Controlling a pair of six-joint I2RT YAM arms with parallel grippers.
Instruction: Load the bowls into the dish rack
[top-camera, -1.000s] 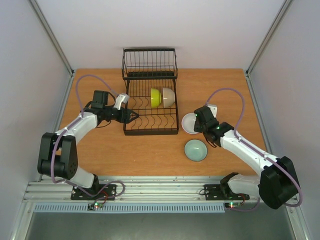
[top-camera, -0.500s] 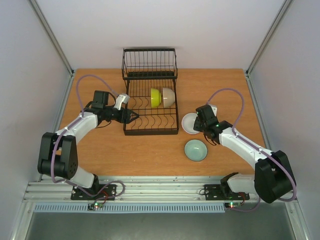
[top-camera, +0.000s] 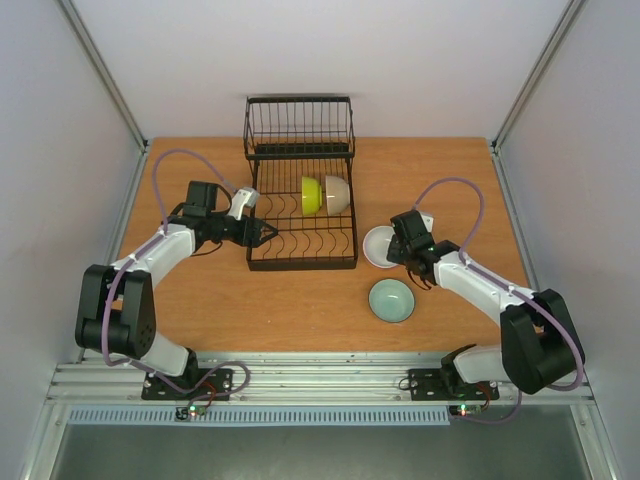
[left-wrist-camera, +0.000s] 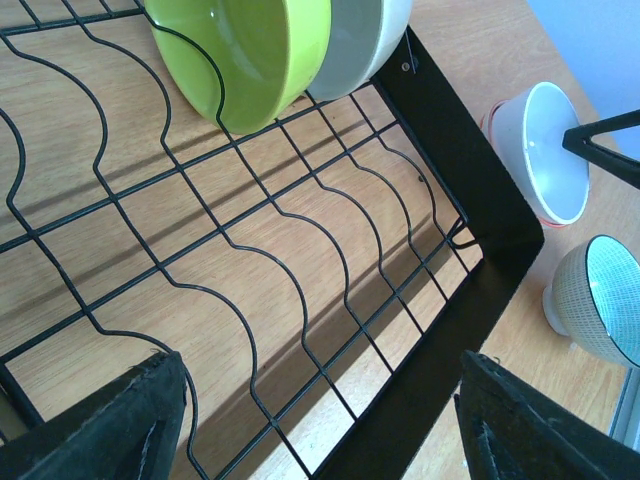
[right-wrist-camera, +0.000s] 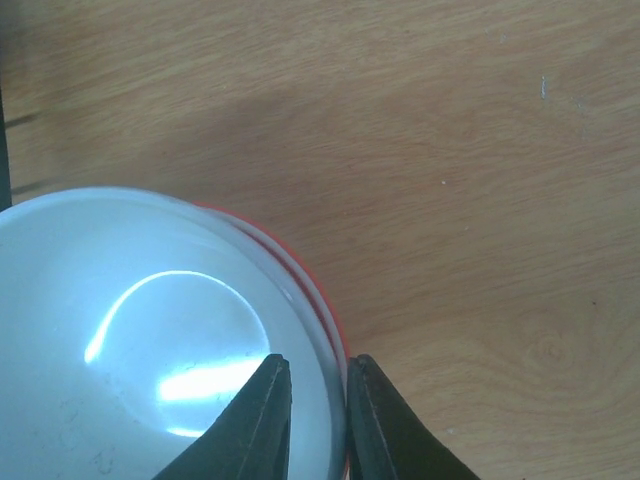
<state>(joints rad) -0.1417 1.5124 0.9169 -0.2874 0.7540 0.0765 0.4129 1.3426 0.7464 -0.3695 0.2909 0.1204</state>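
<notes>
The right hand is standing narrow on the white round ceramic bowl. One of its black fingers is sitting inside the bowl and the other outside. The rim is filling the gap between them, so the hand is pinching that bowl by its rim. The bowl is resting mouth-up in a red-edged bowl on the brown wooden bench, just beside the right side of the black wire dish rack and outside it. Nearer the arm bases, the pale teal round ceramic bowl is sitting on the bench, close to the white one but apart from it.

The left hand is hanging wide, with nothing between its fingers; only the rack's wavy wires and the bench are showing under the gap. In the overhead view it is hovering at the rack's left edge, pointing across the rack.

Inside the rack, the yellow-green round ceramic bowl and the cream round ceramic bowl are standing on edge among the curved prongs. They are touching each other towards the right side, the cream one nearest the rack's right wall. The rack's taller wire basket section is standing at the far end.
</notes>
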